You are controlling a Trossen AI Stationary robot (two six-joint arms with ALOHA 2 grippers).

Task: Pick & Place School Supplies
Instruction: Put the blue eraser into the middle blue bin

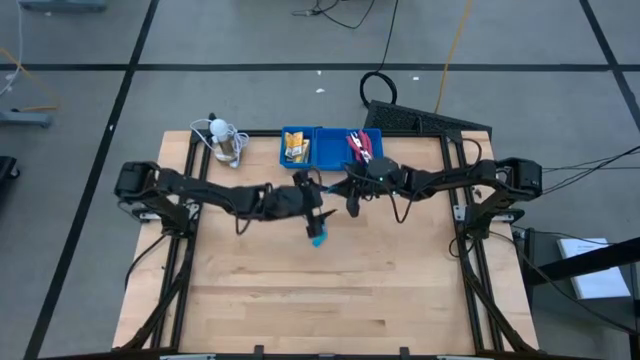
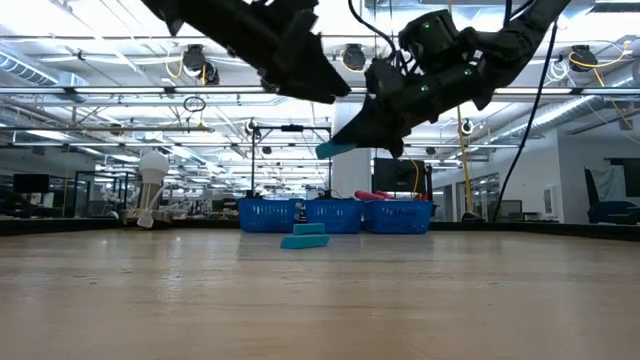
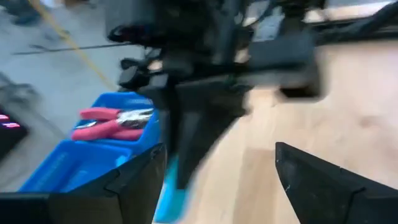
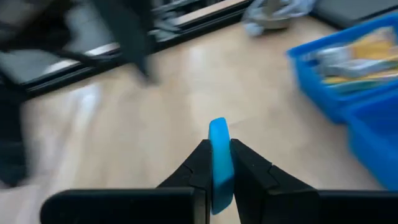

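Right wrist view has the right gripper (image 4: pixel 216 163) clenched on a light-blue piece (image 4: pixel 219 155), tray (image 4: pixel 367 134) ahead with yellow packets (image 4: pixel 360 53) already in, left gripper (image 3: pixel 217 168) spread wide, another blue piece (image 2: pixel 303 240) on the table below.

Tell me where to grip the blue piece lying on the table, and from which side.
Grip the blue piece across its short width, coming from straight above: it lies flat and low on the table, with bare wood all around, so a sideways approach would likely scrape the wood.
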